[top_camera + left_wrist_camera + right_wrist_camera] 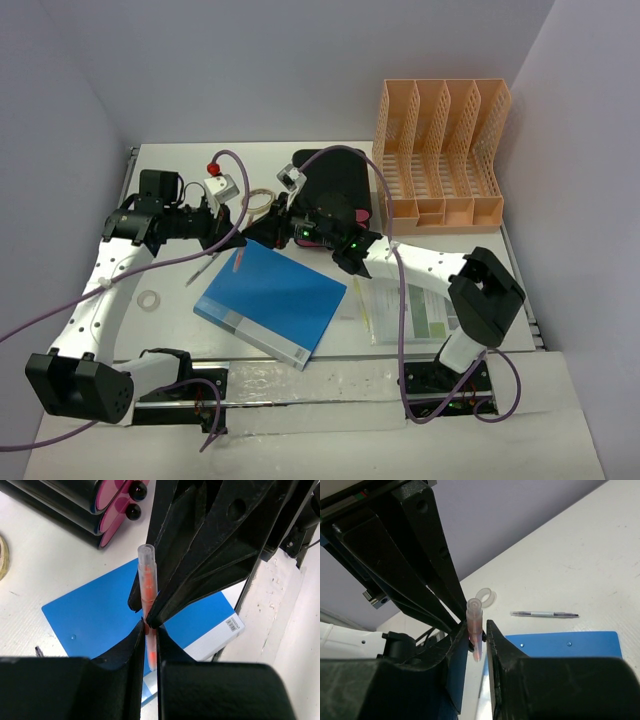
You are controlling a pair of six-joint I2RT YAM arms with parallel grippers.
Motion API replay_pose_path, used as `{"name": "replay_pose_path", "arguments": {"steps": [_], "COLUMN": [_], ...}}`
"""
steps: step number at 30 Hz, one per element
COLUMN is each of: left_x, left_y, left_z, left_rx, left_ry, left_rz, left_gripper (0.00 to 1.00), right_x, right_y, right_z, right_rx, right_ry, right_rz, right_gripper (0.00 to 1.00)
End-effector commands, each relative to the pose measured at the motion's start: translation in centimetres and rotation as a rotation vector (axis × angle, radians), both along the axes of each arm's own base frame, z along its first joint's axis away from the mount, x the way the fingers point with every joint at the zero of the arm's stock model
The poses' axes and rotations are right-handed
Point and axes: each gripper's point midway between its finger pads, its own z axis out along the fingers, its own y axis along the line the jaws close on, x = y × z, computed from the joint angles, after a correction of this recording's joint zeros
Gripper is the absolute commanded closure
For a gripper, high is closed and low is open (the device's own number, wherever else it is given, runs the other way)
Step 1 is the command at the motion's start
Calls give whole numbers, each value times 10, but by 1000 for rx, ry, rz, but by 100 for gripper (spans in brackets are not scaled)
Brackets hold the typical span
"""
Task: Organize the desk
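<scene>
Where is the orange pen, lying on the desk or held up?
Held up. The left claw alone pinches the orange pen above the blue book.

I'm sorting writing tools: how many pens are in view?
2. An orange pen is held by the left pincer alone; a clear pen lies on the desk beside the blue book. Others may be hidden.

The desk (180, 330) is finished in white. The book (272, 300) is coloured blue, edged with a white barcoded strip. The pen (148, 585) is tinted orange under a clear cap. The far rack (440, 150) is moulded in pale orange, slotted; the box (335, 180) is black with pink drawers (111, 500).
</scene>
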Motion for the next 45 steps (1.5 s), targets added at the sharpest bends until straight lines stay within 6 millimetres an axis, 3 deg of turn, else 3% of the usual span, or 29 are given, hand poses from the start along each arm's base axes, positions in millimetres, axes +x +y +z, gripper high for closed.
{"name": "replay_pose_path", "arguments": {"steps": [1, 3, 6, 8, 9, 10, 11, 13, 16, 21, 26, 27, 29, 32, 35, 39, 45], "left_x": [-8, -9, -8, -6, -5, -1, 2, 5, 7, 15, 14, 14, 16, 17, 16, 18, 17], "left_y": [-11, -11, -12, -11, -11, -9, -8, -6, -5, -5, -10, -12, -11, -10, -9, -8, -7], "left_z": [13, 14, 15, 15, 14, 11, 8, 1, -9, -10, -9, -10, -13, -13, -11, -8, -10], "left_rx": [-51, -52, -51, -49, -43, -31, -19, -7, 8, 8, -16, -16, -10, -2, -1, -1, 6], "left_ry": [-34, -35, -40, -44, -45, -54, -56, -56, -51, -62, -66, -66, -61, -66, -72, -72, -66], "left_rz": [-66, -69, -69, -63, -56, -43, -29, -21, -19, 8, -13, -16, -9, 5, 11, 29, 30], "left_gripper": [100, 100, 100, 95, 90, 69, 56, 48, 46, 77, 75, 78, 96, 100, 100, 100, 100], "right_x": [-1, 1, 1, 2, 1, 1, 2, 3, 4, 2, -1, -1, 0, 1, -1, -6, -11], "right_y": [8, 8, 10, 9, 9, 8, 6, 4, 2, 1, 3, 3, 4, 4, 3, 0, -10], "right_z": [31, 32, 31, 30, 31, 32, 33, 34, 37, 42, 42, 42, 41, 38, 34, 28, 34], "right_rx": [78, 80, 77, 75, 75, 75, 74, 68, 62, 71, 79, 82, 82, 68, 53, 35, 22], "right_ry": [-49, -51, -43, -42, -44, -48, -51, -56, -66, -67, -59, -57, -56, -53, -56, -62, -87], "right_rz": [24, 24, 24, 20, 19, 15, 7, -5, -18, -12, 2, 4, 4, -2, 7, 23, 16], "right_gripper": [73, 78, 98, 100, 100, 100, 100, 100, 100, 100, 100, 100, 100, 100, 90, 63, 44]}}
